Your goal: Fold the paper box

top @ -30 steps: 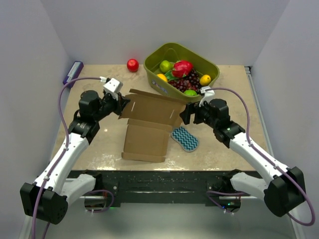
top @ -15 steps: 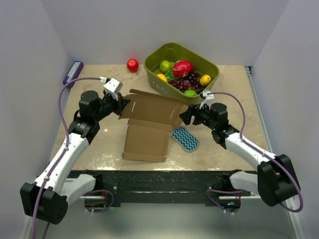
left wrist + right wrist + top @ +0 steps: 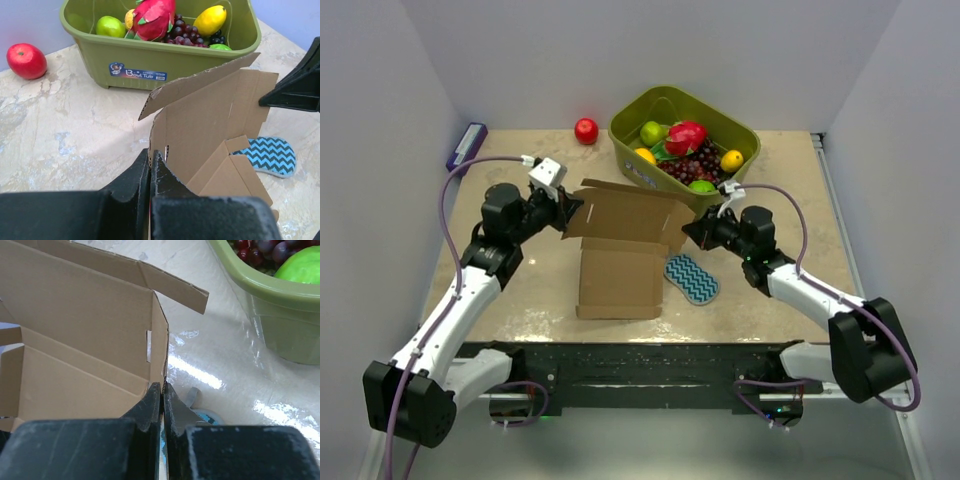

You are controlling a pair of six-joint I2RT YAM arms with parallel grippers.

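Two hands pinch the half-raised box point(image 3: 620, 250) in front of the basket point(image 3: 632, 125).

The green basket of fruit stands at the far side of the desk point(image 3: 520, 290), with a red apple point(image 3: 586, 131) to its left and a teal zigzag sponge point(image 3: 691, 279) in front of it. The box, plain brown card, lies just in front of the basket, its back panel tilted up with a flap along the top and its front panel flat. The left hand point(image 3: 150, 162) is clenched on its left edge, the right hand point(image 3: 162, 390) on its right flap.

One paper box point(image 3: 620, 250), one green basket point(image 3: 625, 148), one teal sponge point(image 3: 691, 279), one red apple point(image 3: 586, 131) outside the basket
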